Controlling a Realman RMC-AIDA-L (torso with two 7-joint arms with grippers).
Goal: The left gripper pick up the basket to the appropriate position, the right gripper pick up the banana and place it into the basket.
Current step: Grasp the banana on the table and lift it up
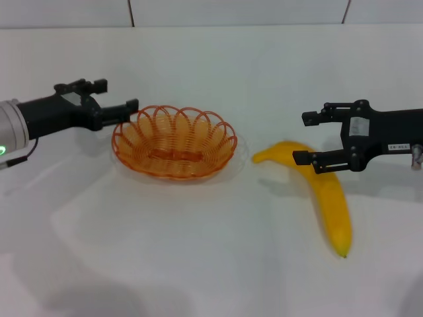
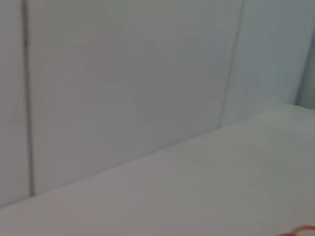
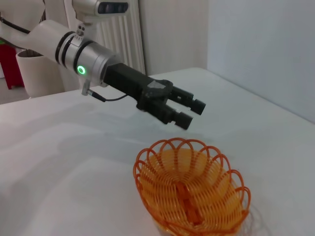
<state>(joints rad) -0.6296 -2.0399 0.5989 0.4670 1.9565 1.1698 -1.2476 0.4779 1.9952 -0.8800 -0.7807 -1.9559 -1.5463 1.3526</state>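
Note:
The orange wire basket (image 1: 228, 140) rests on the white table, left of centre in the head view. My left gripper (image 1: 117, 98) hangs just past its left rim, open and holding nothing. The right wrist view shows the same left gripper (image 3: 191, 113) hovering above and behind the basket (image 3: 140, 164). In the left wrist view only an orange sliver of the basket (image 2: 301, 230) shows. The yellow banana (image 1: 330, 198) lies on the table to the right. My right gripper (image 1: 304, 137) is open at its upper end, and the lower finger overlaps the banana in the head view.
A pale panelled wall (image 1: 211, 12) runs along the table's far edge. In the right wrist view a white radiator (image 3: 120, 44) and a pale pot (image 3: 37, 73) stand beyond the table's edge.

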